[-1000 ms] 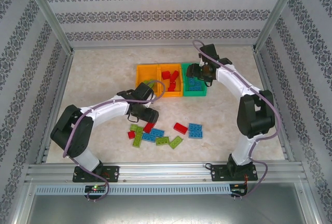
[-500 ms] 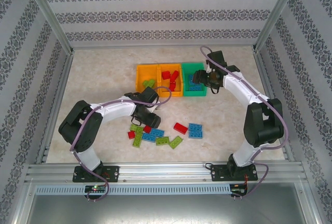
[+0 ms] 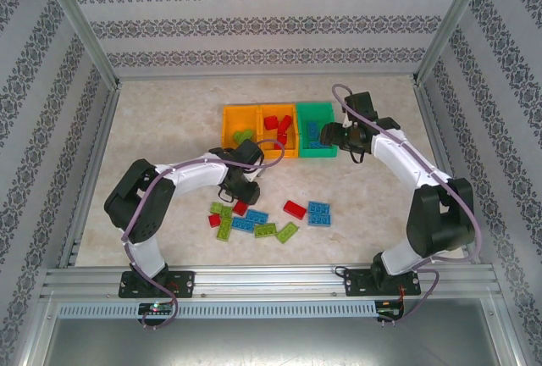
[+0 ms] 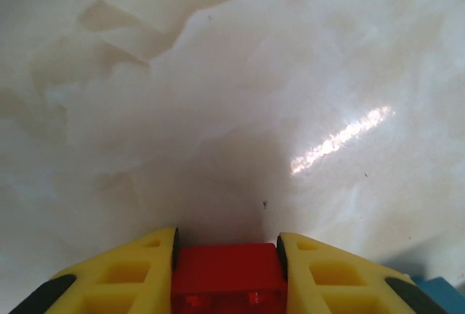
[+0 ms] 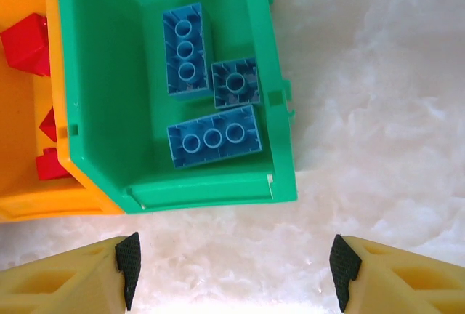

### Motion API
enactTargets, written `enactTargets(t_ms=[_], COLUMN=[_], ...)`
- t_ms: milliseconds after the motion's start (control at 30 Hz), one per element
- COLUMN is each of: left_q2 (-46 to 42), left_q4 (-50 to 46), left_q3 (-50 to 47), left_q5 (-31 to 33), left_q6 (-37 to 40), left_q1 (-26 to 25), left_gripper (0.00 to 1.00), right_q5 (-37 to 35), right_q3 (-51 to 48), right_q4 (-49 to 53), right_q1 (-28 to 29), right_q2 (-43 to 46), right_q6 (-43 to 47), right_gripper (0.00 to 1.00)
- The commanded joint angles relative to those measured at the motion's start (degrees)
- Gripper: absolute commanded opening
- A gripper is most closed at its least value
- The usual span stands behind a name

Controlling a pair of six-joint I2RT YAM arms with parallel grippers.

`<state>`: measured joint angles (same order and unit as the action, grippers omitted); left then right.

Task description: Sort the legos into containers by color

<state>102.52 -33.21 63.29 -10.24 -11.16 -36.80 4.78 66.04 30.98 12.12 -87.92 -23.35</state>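
Here we see the left gripper (image 4: 227, 247) clamped on a red brick (image 4: 229, 279), the pale table (image 4: 240, 110) just beyond it. The right gripper (image 5: 234, 270) stands wide apart, nothing between its fingers (image 5: 73, 278), just off the near wall of the green bin (image 5: 109, 110), where three blue bricks (image 5: 213, 137) lie. More red bricks (image 5: 25, 45) sit in the orange bin (image 5: 22, 154) touching it. From above, loose bricks (image 3: 257, 217) in three colours lie between the arms.

L end effector (image 3: 244, 197) at red lego (image 3: 242, 208); R end effector (image 3: 331, 135) by green bin (image 3: 315, 154).
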Motion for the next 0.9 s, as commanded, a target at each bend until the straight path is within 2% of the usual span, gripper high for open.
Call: enactTargets(t_ms=[0,300,467,633,867], left_q2=[0.4,2.4,9.8,18.2,25.3], left_q4=[-1.4,-2.6,-6.6,-10.9,-9.8], left_q3=[3.2,17.6,31.7,44.3,52.6], left_q5=[3.0,5.8,5.8,5.0,1.4], left_q6=[-1.5,-3.5,-4.8,-4.2,-8.6], left_q1=[-0.7,0.1,2.6,4.3,8.0], left_gripper=[0.26,0.26,0.25,0.25,0.29], right_q5=[0.2,6.9,5.0,6.5,9.9], right_q3=[-3.3,-14.5,-18.9,-21.8,-23.9], right_q4=[-1.3,-7.2,-8.9,-11.2,-12.3], right_q1=[0.5,5.6,13.0,17.6,21.3], right_q2=[3.5,10.2,12.0,12.9,13.5], right_q6=[3.4,8.8,12.6,13.2,13.9], right_gripper=[0.72,0.73,0.73,0.74,0.78])
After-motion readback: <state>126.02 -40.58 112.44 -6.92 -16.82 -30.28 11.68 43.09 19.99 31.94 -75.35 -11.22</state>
